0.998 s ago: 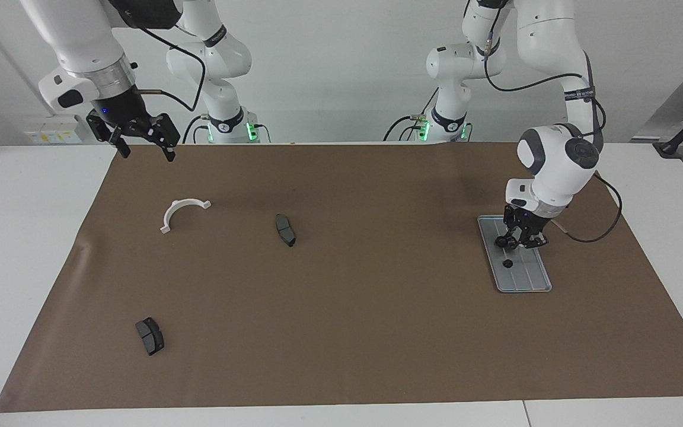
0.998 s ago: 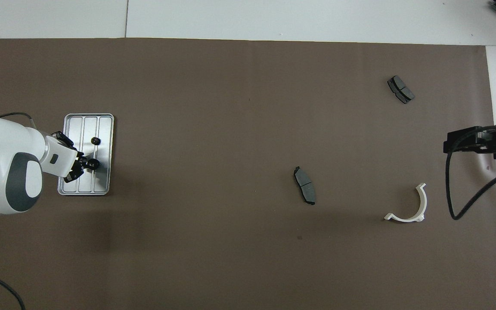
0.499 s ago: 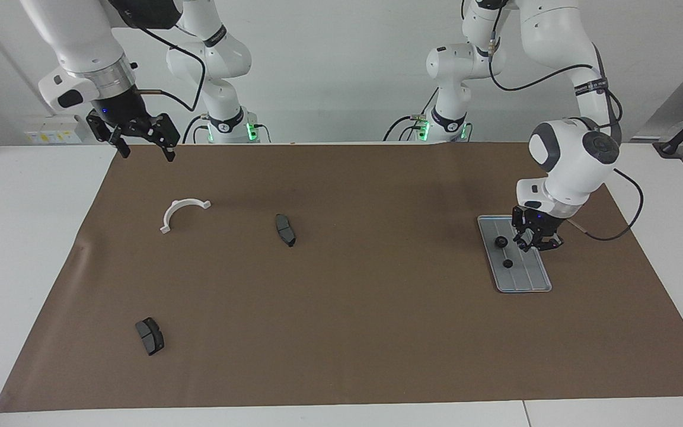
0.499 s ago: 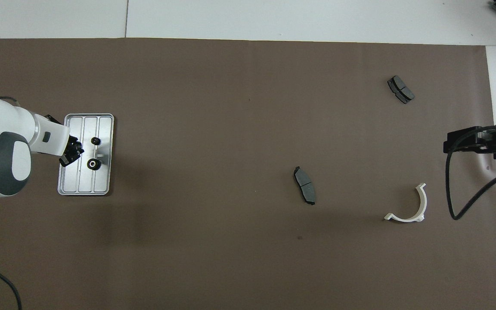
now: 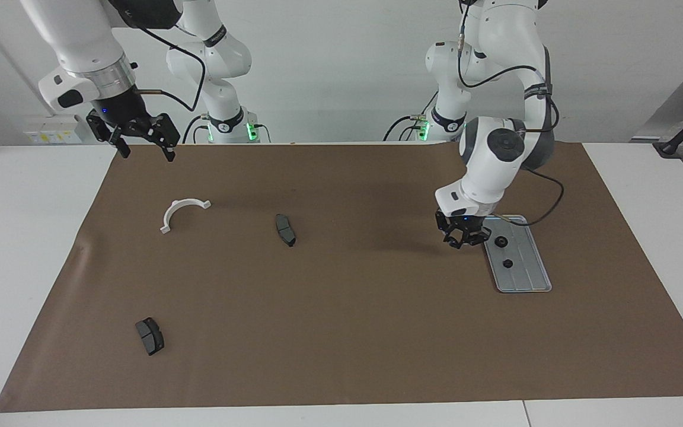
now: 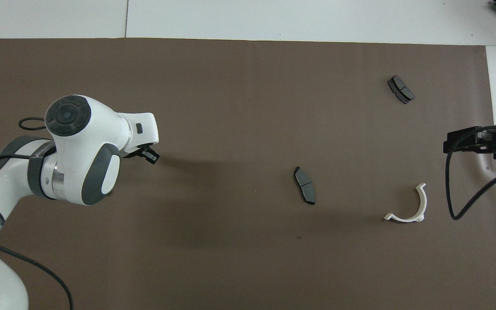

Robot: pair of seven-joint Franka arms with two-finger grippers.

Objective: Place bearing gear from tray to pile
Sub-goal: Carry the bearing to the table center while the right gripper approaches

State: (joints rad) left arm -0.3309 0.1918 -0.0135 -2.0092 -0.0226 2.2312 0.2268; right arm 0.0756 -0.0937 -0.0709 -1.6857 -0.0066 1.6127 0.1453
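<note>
On the white tabletop (image 5: 21,237), a brown mat (image 5: 347,326) under everything.

Tray (image 5: 519,273): flat on the mat toward the left arm's end, long side running away from the robots. Holds a bearing gear (image 5: 500,242) on its ribs and a second bearing gear (image 5: 508,263) a little farther from the robots, both small, dark and apart from each other. Hidden under the left arm in the overhead view.

Left pincer (image 5: 463,238): hangs low over bare mat just beside the tray's long edge, on the side toward the right arm's end, pointing down. Touches neither gear. Partly apart; cannot tell whether anything sits in it.

Right pincer (image 5: 146,151): waits raised over the mat's edge at the right arm's end, spread wide apart, gripping nothing.

Pile, loosely scattered toward the right arm's end: white half-ring bracket (image 5: 182,212) lying flat, nearest the right pincer; dark brake pad (image 5: 285,229) beside it toward the table's middle; another dark brake pad (image 5: 150,335) well apart from both, farthest from the robots. No gear among them.
</note>
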